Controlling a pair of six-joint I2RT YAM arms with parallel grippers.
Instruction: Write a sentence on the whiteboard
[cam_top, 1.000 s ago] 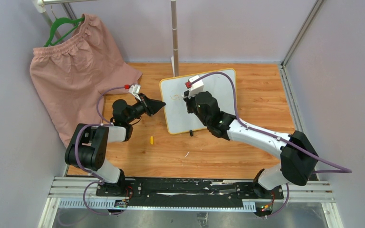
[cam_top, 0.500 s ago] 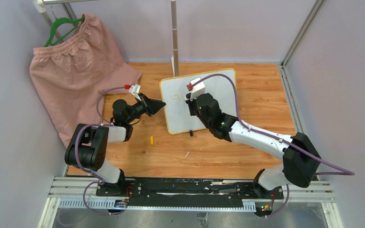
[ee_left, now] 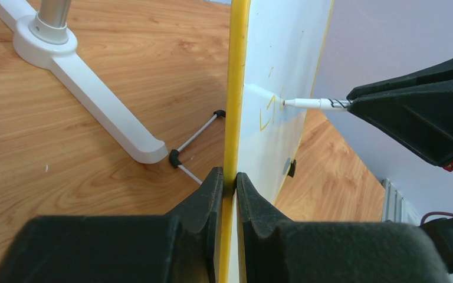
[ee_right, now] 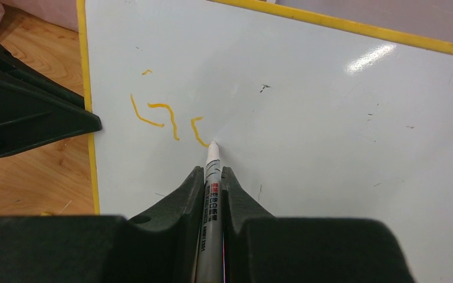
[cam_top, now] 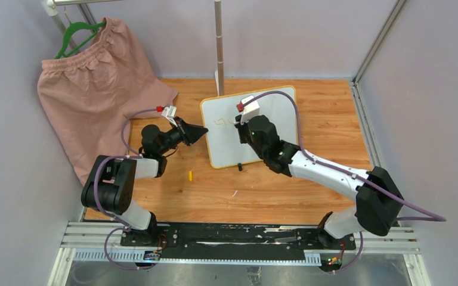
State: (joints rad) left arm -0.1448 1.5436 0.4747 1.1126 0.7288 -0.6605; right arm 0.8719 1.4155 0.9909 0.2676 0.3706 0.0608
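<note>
The whiteboard, white with a yellow-orange frame, stands tilted on the wooden table; it also shows in the right wrist view and edge-on in the left wrist view. My left gripper is shut on the board's left frame edge. My right gripper is shut on a silver marker, whose white tip touches the board. The sentence is only a few yellow-orange strokes at the board's upper left, left of the tip. The marker also shows in the left wrist view.
A pink garment hangs on a green hanger at back left. A metal pole with a white foot stands behind the board. A small yellow cap lies on the table in front of the board.
My right gripper has shifted slightly right along the board with the marker, adding a new stroke. The left gripper has not moved.
</note>
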